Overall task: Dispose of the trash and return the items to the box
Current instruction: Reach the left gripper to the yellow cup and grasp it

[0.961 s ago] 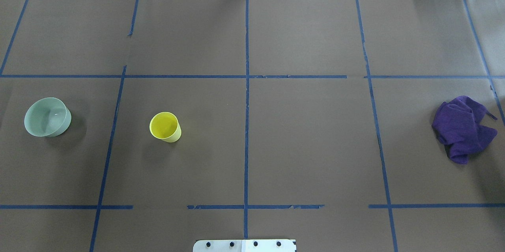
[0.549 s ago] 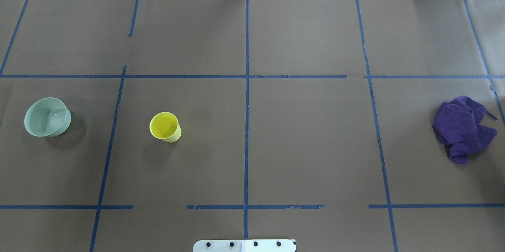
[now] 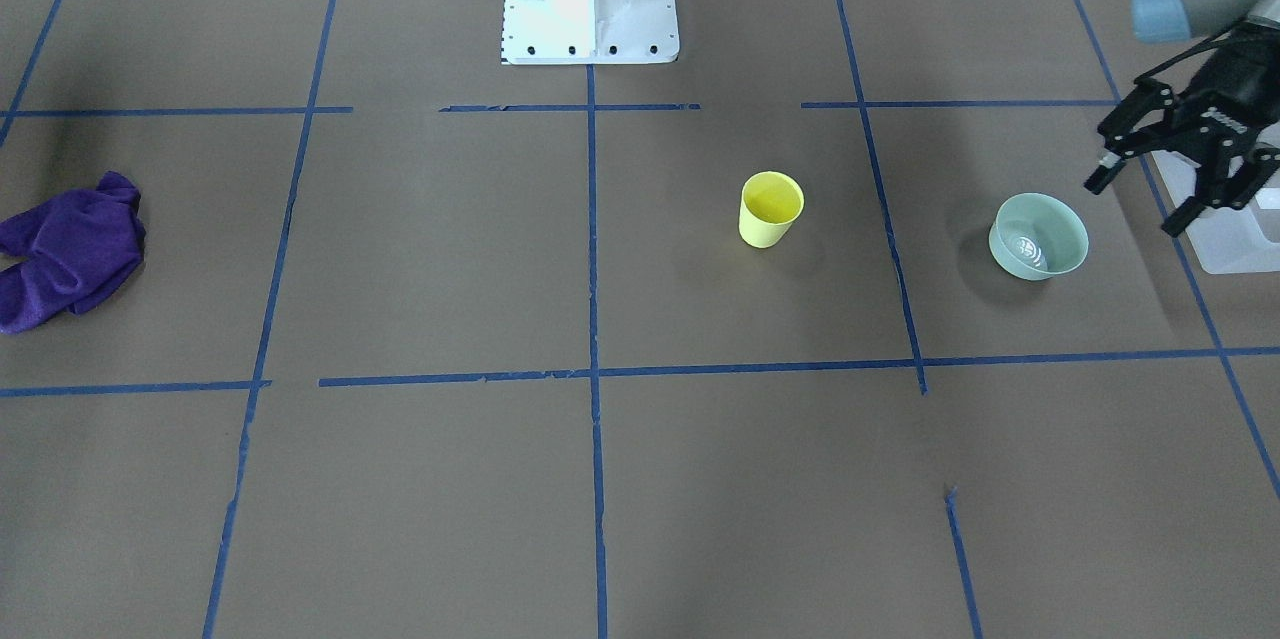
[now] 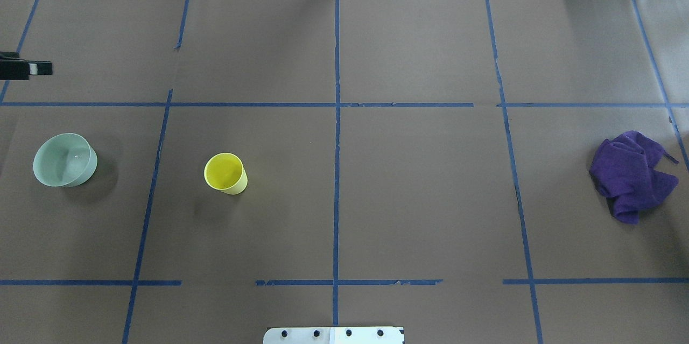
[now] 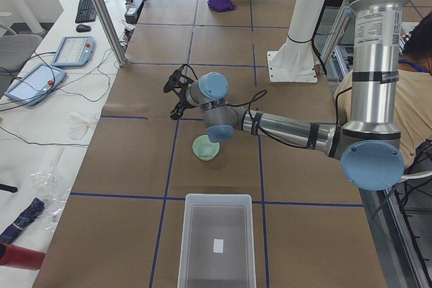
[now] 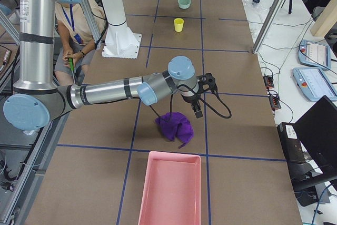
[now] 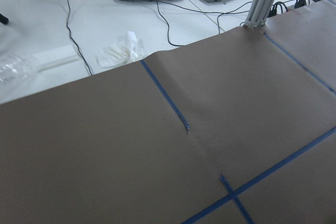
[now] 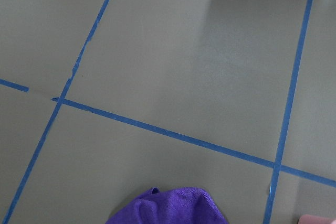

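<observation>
The yellow cup (image 4: 225, 173) stands upright left of the table's middle; it also shows in the front-facing view (image 3: 770, 208). The mint-green bowl (image 4: 64, 160) sits further left, and in the front-facing view (image 3: 1038, 235) something small and pale lies inside it. The frosted box (image 5: 217, 241) stands at the table's left end, past the bowl. My left gripper (image 3: 1133, 207) is open and empty, hovering between the bowl and the box, on the side away from my base. One of its fingers (image 4: 27, 68) pokes into the overhead view. My right gripper (image 6: 202, 98) hangs above the purple cloth; it is open and empty.
A crumpled purple cloth (image 4: 632, 174) lies at the far right, also in the right wrist view (image 8: 168, 205). A pink tray (image 6: 171, 188) stands beyond it at the table's right end. Blue tape lines grid the brown paper. My base plate (image 4: 334, 335) is at the near edge.
A finger of my left gripper has come into the overhead view at the left edge, above the bowl. The cup, bowl and cloth have not moved.
</observation>
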Robot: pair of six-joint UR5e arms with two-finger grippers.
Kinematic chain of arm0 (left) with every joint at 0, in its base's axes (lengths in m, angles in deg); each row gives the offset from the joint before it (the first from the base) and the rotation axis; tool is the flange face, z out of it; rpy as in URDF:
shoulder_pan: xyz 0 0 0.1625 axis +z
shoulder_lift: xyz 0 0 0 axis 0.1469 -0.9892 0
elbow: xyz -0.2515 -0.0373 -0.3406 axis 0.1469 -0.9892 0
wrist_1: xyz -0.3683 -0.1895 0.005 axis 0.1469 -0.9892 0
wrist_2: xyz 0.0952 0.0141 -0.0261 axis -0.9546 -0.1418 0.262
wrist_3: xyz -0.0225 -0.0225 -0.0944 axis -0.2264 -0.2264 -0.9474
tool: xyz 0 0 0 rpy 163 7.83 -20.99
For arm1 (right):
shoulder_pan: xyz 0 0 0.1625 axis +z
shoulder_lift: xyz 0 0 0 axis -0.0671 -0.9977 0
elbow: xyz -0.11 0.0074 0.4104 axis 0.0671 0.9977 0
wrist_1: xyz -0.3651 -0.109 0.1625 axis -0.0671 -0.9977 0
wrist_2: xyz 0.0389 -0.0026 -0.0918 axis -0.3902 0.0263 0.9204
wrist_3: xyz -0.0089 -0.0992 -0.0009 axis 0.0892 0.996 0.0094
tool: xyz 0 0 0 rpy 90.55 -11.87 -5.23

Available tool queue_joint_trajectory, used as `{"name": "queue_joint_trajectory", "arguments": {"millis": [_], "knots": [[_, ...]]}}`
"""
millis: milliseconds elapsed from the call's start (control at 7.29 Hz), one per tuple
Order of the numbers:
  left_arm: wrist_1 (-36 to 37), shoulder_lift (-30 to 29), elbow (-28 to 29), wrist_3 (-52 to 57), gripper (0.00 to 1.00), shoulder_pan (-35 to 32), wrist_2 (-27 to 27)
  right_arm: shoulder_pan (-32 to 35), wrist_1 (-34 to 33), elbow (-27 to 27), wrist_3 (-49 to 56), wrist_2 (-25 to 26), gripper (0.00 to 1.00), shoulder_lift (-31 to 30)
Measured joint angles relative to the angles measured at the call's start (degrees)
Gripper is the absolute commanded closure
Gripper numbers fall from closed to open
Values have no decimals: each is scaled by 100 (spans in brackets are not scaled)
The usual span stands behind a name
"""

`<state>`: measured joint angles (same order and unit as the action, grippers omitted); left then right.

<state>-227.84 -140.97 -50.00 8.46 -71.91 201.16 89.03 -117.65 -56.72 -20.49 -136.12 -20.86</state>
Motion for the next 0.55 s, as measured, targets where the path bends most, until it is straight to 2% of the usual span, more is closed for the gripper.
{"name": "queue_joint_trajectory", "arguments": {"millis": [137, 412, 549], "knots": [[306, 5, -260, -749, 0, 544, -459, -1, 6, -2, 0, 2, 0, 7], [1561, -76, -726, -1883, 15, 1643, -1737, -2, 4, -1, -5, 4, 0, -3], [2265, -246, -916, -2428, 18, 2154, -2232, -1, 2, 8, -4, 6, 0, -10]]}}
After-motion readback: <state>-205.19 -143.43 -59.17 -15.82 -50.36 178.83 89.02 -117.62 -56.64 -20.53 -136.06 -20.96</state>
